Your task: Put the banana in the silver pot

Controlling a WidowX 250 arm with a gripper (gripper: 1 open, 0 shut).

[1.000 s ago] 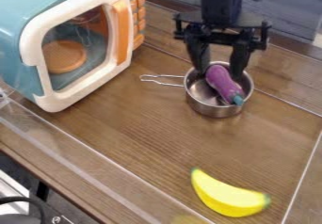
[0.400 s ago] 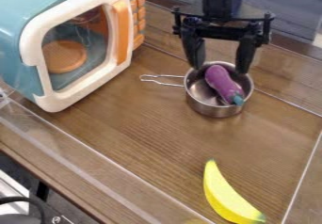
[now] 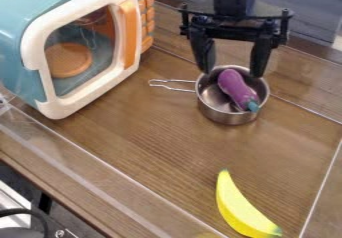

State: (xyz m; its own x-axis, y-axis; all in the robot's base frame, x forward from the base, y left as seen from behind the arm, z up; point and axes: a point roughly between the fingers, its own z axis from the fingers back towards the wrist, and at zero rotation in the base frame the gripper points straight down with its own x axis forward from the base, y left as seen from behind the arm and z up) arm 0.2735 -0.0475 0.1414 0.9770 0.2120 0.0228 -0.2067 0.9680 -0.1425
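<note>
The yellow banana [image 3: 245,205] lies on the wooden tabletop near the front right edge, its length running from upper left to lower right. The silver pot [image 3: 231,99] stands at the middle right with its wire handle pointing left, and a purple toy eggplant [image 3: 238,88] lies inside it. My gripper [image 3: 235,54] hangs directly above the pot, pointing down, its two black fingers spread wide and holding nothing. The banana is far from the gripper, toward the front.
A teal and cream toy microwave [image 3: 74,44] with an orange handle stands at the back left. A clear plastic rim [image 3: 80,172] borders the table's front and left sides.
The gripper's fingers have spread apart above the pot, with the eggplant left inside it. The banana has shifted at the front right and now lies more lengthwise.
</note>
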